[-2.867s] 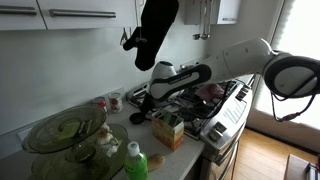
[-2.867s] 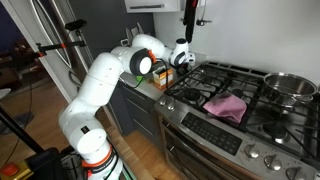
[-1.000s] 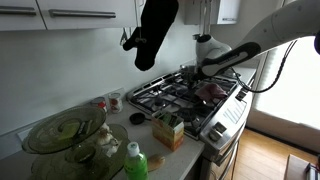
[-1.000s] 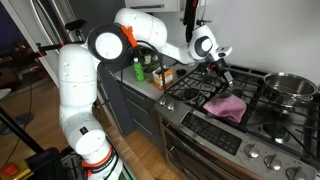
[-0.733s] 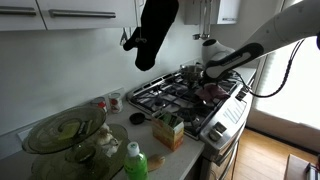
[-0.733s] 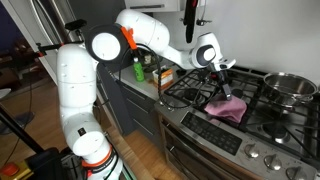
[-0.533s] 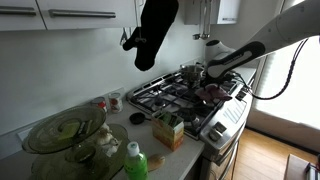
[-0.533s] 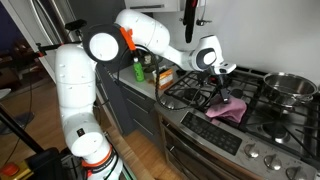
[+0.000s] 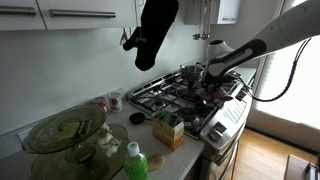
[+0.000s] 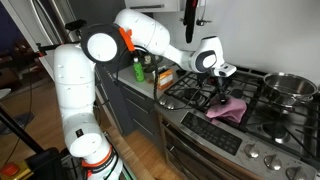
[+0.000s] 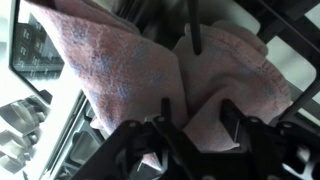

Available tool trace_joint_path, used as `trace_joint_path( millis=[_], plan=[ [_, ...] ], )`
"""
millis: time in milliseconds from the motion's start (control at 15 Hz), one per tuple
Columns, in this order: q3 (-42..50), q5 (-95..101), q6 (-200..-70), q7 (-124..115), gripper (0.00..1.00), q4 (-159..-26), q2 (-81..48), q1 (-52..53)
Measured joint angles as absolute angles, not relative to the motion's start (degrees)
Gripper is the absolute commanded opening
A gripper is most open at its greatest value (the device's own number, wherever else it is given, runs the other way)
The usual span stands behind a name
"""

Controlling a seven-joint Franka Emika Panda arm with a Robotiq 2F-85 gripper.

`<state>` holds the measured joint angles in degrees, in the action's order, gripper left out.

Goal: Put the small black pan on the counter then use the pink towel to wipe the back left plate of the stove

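The towel [image 10: 230,108] lies rumpled on the grates of the stove [image 10: 210,133], toward the front and about mid-width, well apart from the steel pot [image 10: 290,87]. Your pincer [image 10: 222,99] is down on its back part. In the wrist view a raised fold runs up between the fingers [image 11: 165,138]. The jaws stand partly apart, one either side of that fold, and they have not yet bitten. Expect soft, light, limp cloth that will sag and trail, and a loose corner could catch on a grate bar. Take that raised fold deep, through several layers, so it won't slip out when you drag it over the back left plate [image 9: 160,92]
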<state>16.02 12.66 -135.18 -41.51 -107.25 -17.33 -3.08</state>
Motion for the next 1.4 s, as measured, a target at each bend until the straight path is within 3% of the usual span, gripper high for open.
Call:
trace_joint_path(
  millis=[200,267,1000,1400],
  plan=[
    [15.39,11.16,-138.62,-41.33,0.02,-107.78,-17.34,-3.37],
    [15.28,10.77,-140.11,-41.33,0.00,-108.07,-17.35,-3.42],
    [13.27,7.24,-150.07,-38.03,0.02,-108.79,-17.42,-3.47],
    [6.84,-0.45,-160.07,-26.53,0.02,-106.92,-17.80,-3.44]
  ],
)
